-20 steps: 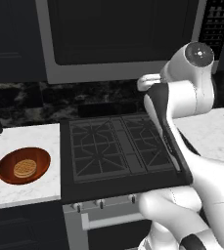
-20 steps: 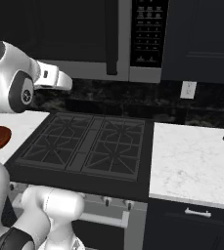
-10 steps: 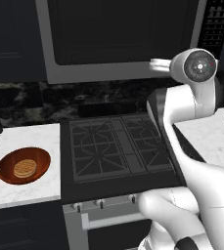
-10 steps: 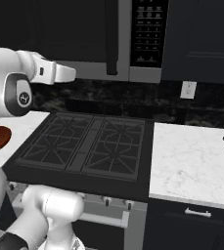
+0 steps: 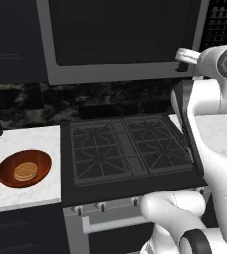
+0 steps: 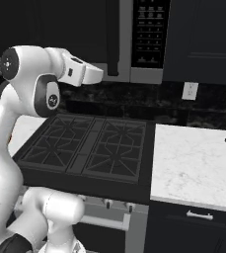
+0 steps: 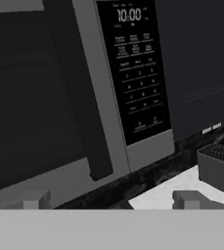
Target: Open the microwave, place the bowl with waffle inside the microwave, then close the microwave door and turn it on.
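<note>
Microwave (image 5: 120,39) fills the upper centre of the left base frame, mounted above the stove (image 5: 130,149). Microwave door (image 7: 35,97) is shut, taking the left half of the hand frame; its dark vertical handle (image 7: 79,97) runs down centre-left, button panel (image 7: 133,73) just right of it.

End effector (image 7: 111,200) empty, jaws spread wide, the two tips (image 7: 33,199) poking up at the bottom edge of the hand frame. It sits near the door's lower right corner, apart from the handle, nothing between the tips.

Bowl (image 5: 24,168) at lower left of the left base frame on the white desk (image 5: 35,144) beside the stove, waffle (image 5: 25,171) lying flat in its middle. Well apart from the arm (image 6: 30,89).

Step, judged: approach to the handle, door not yet opened.

Risks, judged:
- handle is above and left of the tips; closing from here would grab air or the door frame
- drifting right could press the button panel
- pulling without following the hinge arc could slip the tips off the handle
- an open door may get in the way when lifting the bowl, and the waffle could tip out
</note>
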Available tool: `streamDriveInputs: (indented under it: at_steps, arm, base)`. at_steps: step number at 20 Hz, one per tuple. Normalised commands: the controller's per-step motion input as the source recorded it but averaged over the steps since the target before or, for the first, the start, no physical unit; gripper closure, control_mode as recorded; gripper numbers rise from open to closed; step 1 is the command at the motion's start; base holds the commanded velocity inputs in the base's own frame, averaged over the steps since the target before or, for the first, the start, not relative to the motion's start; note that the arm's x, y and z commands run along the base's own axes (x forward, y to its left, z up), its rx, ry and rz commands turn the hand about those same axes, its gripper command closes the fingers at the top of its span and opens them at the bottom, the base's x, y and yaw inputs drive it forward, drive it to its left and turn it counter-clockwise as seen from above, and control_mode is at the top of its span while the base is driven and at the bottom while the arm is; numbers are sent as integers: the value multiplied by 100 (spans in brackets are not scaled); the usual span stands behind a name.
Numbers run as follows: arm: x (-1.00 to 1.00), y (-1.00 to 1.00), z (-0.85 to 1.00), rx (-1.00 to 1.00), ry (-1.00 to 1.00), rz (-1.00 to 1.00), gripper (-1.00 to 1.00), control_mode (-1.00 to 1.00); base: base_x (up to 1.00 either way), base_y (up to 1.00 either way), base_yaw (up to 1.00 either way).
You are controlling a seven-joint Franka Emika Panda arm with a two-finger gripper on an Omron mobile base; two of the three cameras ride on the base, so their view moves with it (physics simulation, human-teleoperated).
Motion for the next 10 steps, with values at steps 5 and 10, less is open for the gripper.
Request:
streamDriveInputs:
  at_steps: [5, 10]
  arm:
    - [0, -34, 34, 6, 0, 9, -100, -100]
    - [0, -5, 40, 0, 0, 10, -100, -100]
  base:
    - [0, 0, 0]
    - [0, 0, 0]
